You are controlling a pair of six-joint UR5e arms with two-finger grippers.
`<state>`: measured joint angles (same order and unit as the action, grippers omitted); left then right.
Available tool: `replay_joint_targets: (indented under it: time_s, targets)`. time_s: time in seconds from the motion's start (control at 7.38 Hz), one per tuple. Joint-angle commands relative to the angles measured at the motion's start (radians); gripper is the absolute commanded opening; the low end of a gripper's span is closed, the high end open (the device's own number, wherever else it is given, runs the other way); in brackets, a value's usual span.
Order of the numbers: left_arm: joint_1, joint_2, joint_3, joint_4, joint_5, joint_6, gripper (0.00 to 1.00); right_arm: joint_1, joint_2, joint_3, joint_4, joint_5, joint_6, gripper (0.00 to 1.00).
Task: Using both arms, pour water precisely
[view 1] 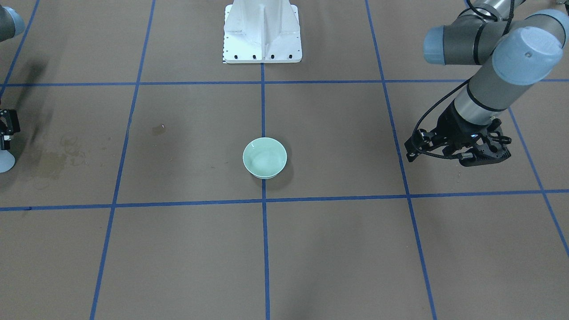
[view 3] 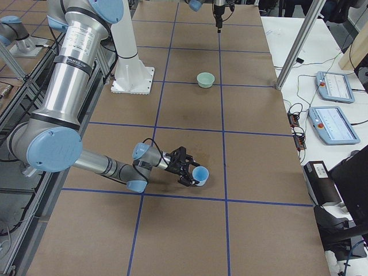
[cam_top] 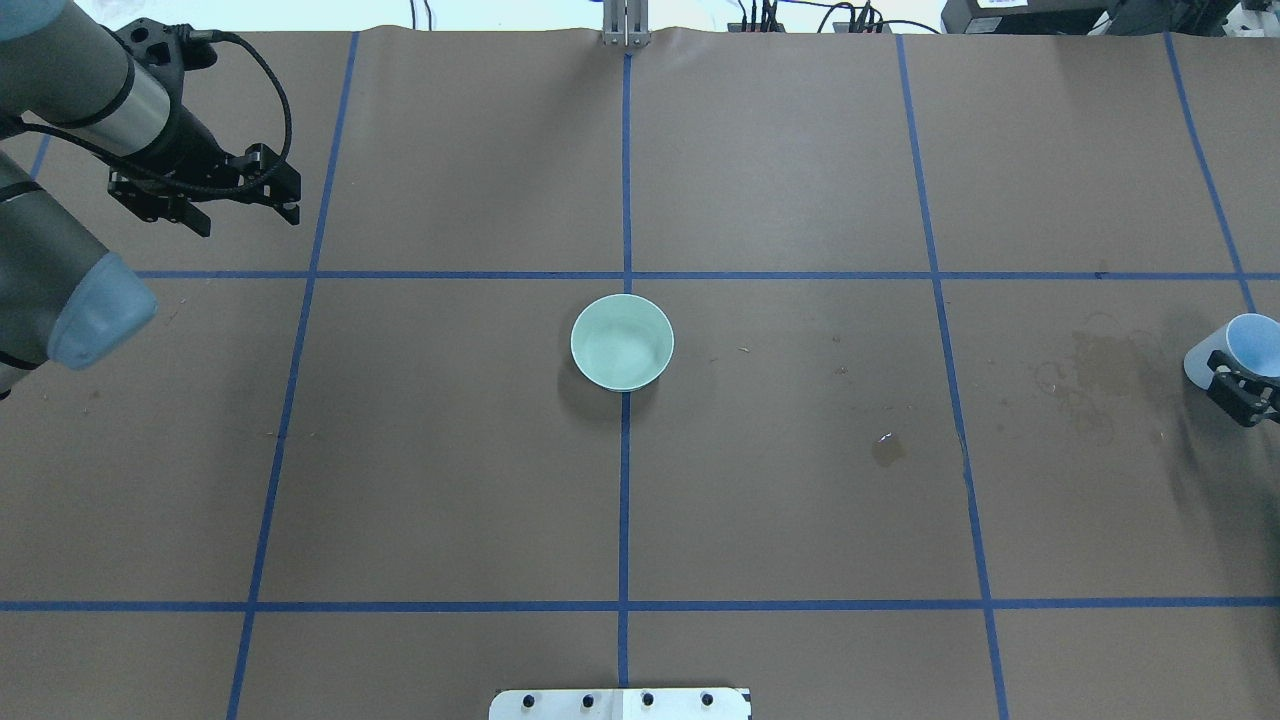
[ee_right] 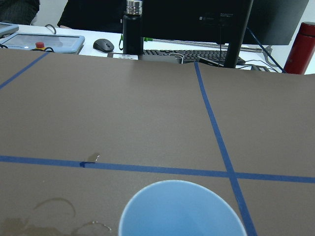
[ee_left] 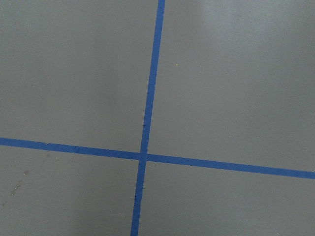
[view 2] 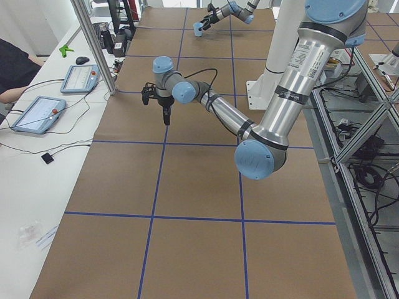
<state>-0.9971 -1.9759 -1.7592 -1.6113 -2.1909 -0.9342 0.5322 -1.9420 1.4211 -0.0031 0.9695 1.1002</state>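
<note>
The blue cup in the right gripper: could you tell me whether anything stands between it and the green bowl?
Nothing visible does. Between the blue cup in the right gripper and the green bowl lie only flat tape lines, dried stains and a small spot.

A brown table [cam_top: 800, 480] gridded with blue tape [cam_top: 624, 500] fills the frame. In the exterior left view, a white desk [view 2: 31, 187] at left carries two tablets [view 2: 36, 114].

pale green bowl [cam_top: 622, 342], light blue cup [view 3: 200, 175], brown table [cam_top: 800, 480] gridded with blue tape [cam_top: 624, 500].
</note>
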Motion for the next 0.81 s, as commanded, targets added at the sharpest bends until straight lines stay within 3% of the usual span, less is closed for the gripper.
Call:
replay_joint_targets:
  time_s: [0.0,0.27,0.68]
  targets:
    - [0.001,0.000,0.000,0.001,0.000,0.000,1.00,-0.011,-0.020,0.007,0.014,0.002,0.010,0.99]
    - [0.000,0.000,0.000,0.001,0.000,0.000,1.00,-0.012,-0.106,0.007,0.128,0.034,0.010,0.99]
    - [0.000,0.000,-0.002,0.001,0.000,-0.005,1.00,-0.012,-0.140,0.048,0.134,0.034,0.010,0.99]
